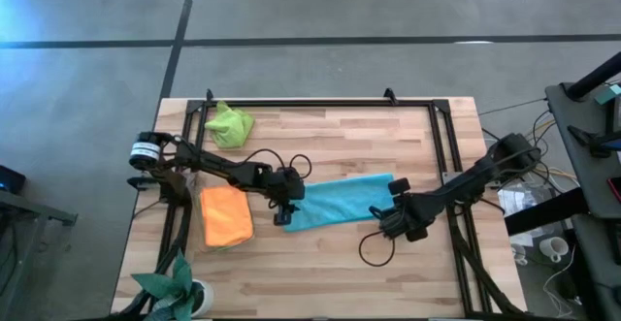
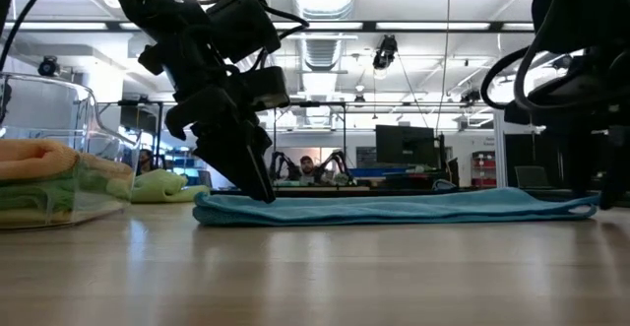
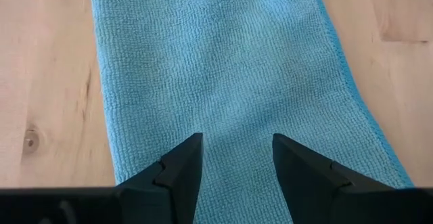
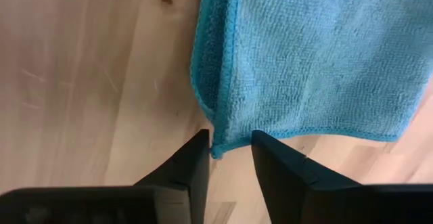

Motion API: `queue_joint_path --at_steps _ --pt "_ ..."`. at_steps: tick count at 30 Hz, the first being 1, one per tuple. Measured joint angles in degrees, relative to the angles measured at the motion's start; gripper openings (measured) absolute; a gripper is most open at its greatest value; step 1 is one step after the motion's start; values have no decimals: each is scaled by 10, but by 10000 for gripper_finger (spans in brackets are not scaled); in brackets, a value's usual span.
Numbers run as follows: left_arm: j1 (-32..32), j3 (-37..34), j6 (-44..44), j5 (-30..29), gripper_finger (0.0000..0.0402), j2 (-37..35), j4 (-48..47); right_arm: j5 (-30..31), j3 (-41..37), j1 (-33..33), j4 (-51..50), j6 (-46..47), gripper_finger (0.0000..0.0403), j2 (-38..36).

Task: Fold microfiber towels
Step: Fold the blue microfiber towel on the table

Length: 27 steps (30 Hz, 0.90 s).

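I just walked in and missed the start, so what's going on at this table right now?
A two-armed robot is folding microfiber towels. The light blue towel lies as a long strip, already folded once, mid-table. The left gripper sits over one end with its fingers apart on the cloth. The right gripper is at the opposite end, fingers apart around a corner of the hem. An orange towel lies folded on a small stack near the left arm, and a lime green towel waits crumpled at the table's far edge.

1. Light blue towel [image 3: 230,68] cut off by left wrist view's edge; far end unseen.
2. Right hand [image 2: 591,119] cropped in low view, fingertips visible.
3. Plant [image 1: 170,287] cut by high view's lower edge.
4. Person [image 2: 307,166] beyond surface [image 2: 315,267], too small to tell.
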Motion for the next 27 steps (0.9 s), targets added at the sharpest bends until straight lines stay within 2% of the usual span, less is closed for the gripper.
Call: queue_joint_path --at_steps 8,14,19,24,27 --pt "0 0 0 0 164 -1 0 2 11 0 -20 11 17 2" --pt "0 0 0 0 164 -24 -1 -7 74 0 -91 38 10 -23" --pt "0 1 0 0 164 -46 2 -94 91 1 -88 48 9 -28" --pt "0 1 0 -1 164 -43 8 -131 83 1 -92 71 9 -26" --pt "0 1 0 -2 164 -42 2 -101 95 1 -137 73 9 -29"
